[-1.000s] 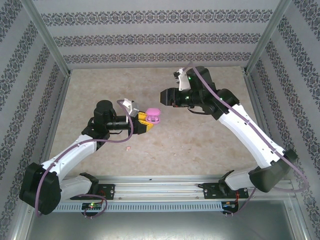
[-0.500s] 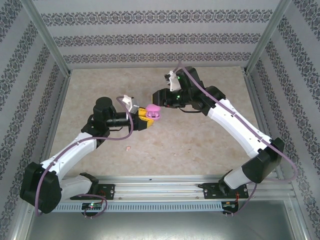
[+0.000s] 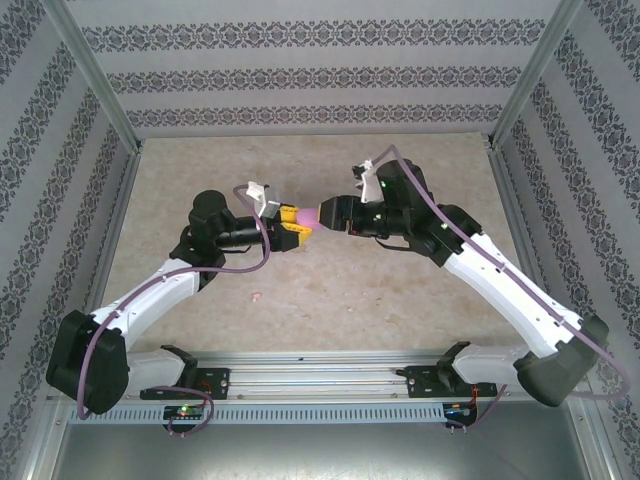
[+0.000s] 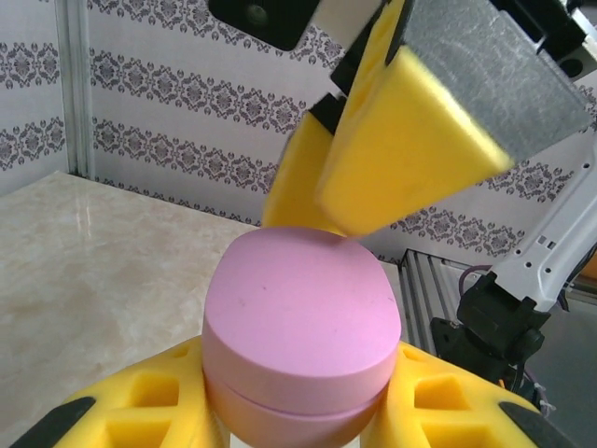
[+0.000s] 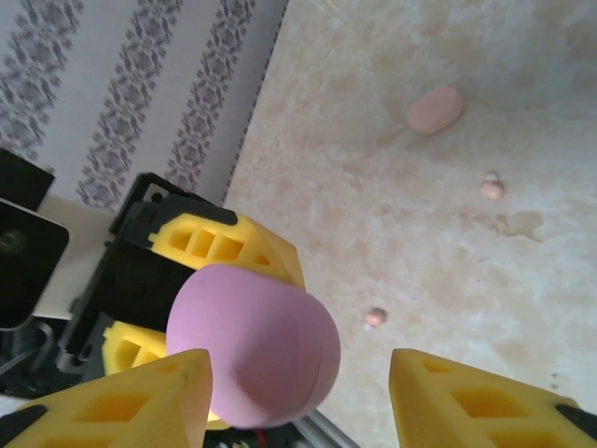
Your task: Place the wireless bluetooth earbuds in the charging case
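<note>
Charging case (image 4: 298, 317), gripped by the left pincer (image 3: 298, 230), sits at the tips of the open right pincer (image 5: 300, 373).

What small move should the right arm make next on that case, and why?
Probably close the right gripper on the lid of the purple case. The case sits between its open fingers, clamped by the left gripper, and its lid is shut; earbuds lie loose on the table.

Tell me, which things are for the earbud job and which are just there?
Job: purple oval case in left tool; tiny pale pink bud; second pale pink bud; salmon-pink oval case.
Just there: marbled table; patterned walls.
</note>
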